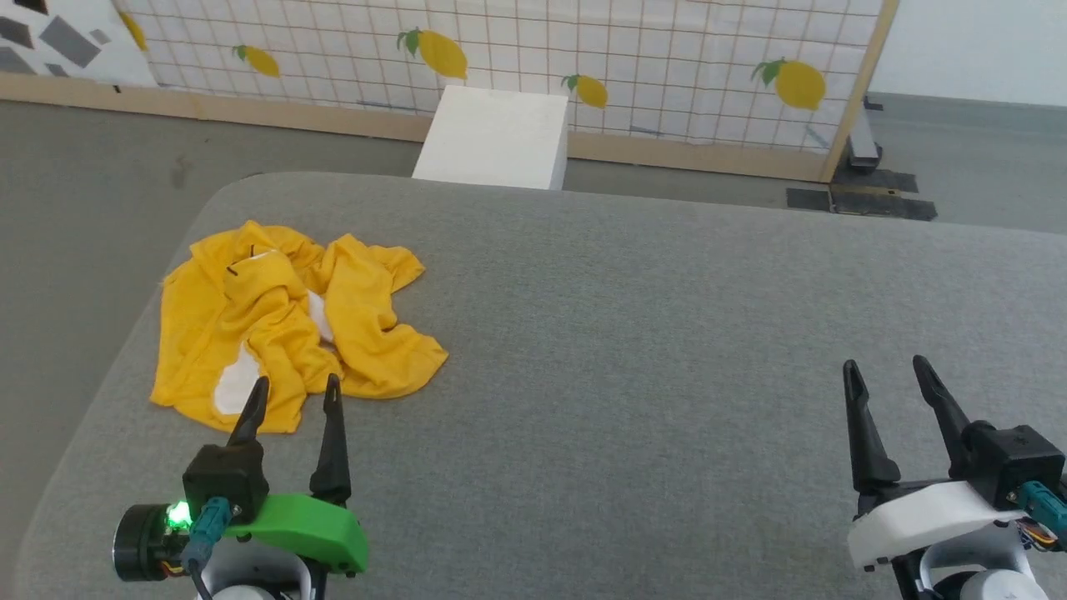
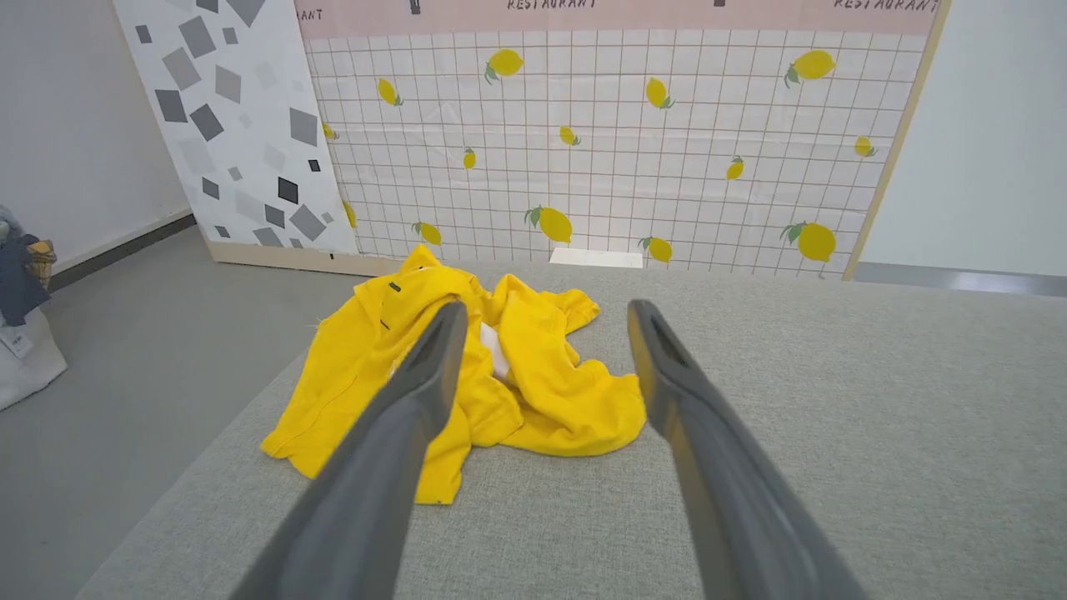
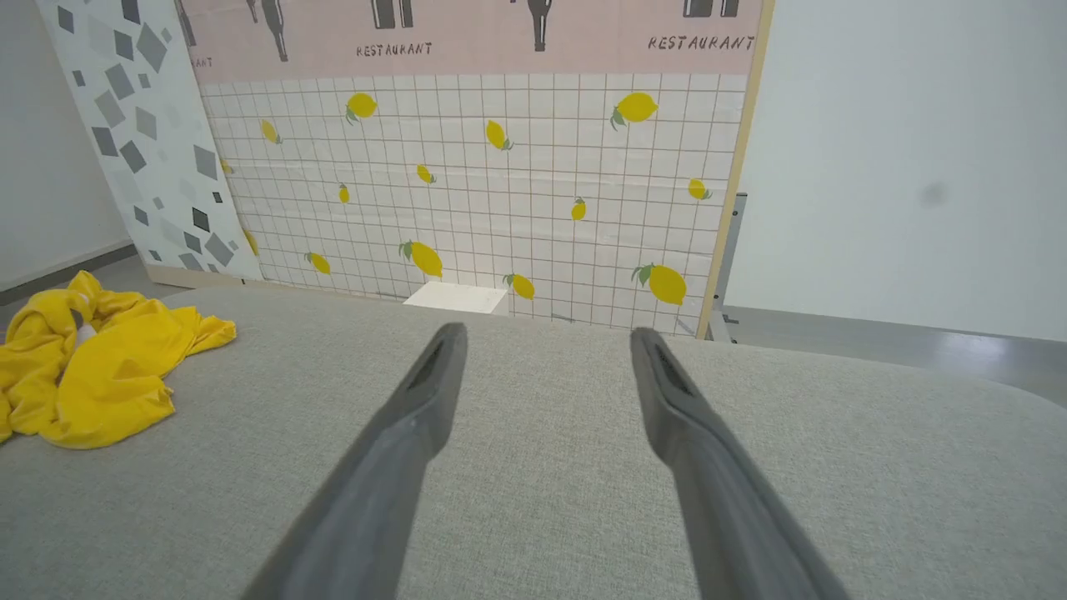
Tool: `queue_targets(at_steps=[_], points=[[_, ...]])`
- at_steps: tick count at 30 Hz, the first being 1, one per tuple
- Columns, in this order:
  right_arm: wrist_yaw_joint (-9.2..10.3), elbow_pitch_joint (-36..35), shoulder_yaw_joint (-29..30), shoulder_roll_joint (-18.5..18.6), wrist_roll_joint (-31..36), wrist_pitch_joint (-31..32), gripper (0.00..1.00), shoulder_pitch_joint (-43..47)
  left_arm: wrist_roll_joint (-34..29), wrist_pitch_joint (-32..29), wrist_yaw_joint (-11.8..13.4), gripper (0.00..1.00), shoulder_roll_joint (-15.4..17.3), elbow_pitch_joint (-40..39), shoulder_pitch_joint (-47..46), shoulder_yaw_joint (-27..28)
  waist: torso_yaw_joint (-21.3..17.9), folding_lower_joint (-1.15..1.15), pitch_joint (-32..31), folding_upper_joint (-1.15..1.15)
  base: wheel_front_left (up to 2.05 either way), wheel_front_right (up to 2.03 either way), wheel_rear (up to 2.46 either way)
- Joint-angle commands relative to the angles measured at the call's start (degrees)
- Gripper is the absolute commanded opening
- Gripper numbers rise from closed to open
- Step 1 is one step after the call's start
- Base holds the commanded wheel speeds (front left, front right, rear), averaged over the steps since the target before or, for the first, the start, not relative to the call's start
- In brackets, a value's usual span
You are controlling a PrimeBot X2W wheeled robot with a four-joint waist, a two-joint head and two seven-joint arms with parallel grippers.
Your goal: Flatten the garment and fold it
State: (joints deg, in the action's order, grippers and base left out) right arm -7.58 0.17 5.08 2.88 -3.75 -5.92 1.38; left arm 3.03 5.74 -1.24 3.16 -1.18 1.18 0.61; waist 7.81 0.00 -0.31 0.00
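– Grey fabric table (image 1: 625, 333), lemon-grid backdrop (image 1: 517, 50) behind, white box (image 1: 496, 137) at the far edge. Garment (image 1: 283, 325) sits crumpled at left-centre of the head view, close to the table's left edge.

– Grippers?

– Left gripper (image 1: 296, 385) at lower left, jaws spread, nothing in them. Its tips overlap the shirt's near edge in the frame; they don't touch it. Right gripper (image 1: 885, 364) at lower right, also wide and empty, well apart from the cloth.

– How will it handle?

– Thin cotton by the look of it: light, limp, no stiffness. I expect it to drape and drag rather than slide as one piece. Layers are bunched, white patches half buried.

– Grab point?

– A single outer edge, I'd say. The lobe at the heap's lower right looks like loose hem or sleeve, easiest to reach. Avoid the middle ridge, likely several layers. Take one corner per gripper, lift, spread.
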Motion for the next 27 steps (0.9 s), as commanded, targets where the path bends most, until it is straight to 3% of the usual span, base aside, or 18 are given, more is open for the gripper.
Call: queue_targets(at_steps=[1,27], points=[[0.04,-0.3,-0.1,0.0,-0.3,-0.6,1.0,1.0,0.7,0.8,-0.3,1.0,-0.1,-0.3,1.1,0.0,1.3,0.0,0.1,0.0,0.0,0.0,0.0],[0.06,0.9,-4.8,0.0,-0.5,-3.7,1.0,0.6,3.2,3.9,-0.3,1.0,-0.2,-0.3,2.4,-0.1,12.9,0.0,0.2,0.0,0.0,0.0,0.0]])
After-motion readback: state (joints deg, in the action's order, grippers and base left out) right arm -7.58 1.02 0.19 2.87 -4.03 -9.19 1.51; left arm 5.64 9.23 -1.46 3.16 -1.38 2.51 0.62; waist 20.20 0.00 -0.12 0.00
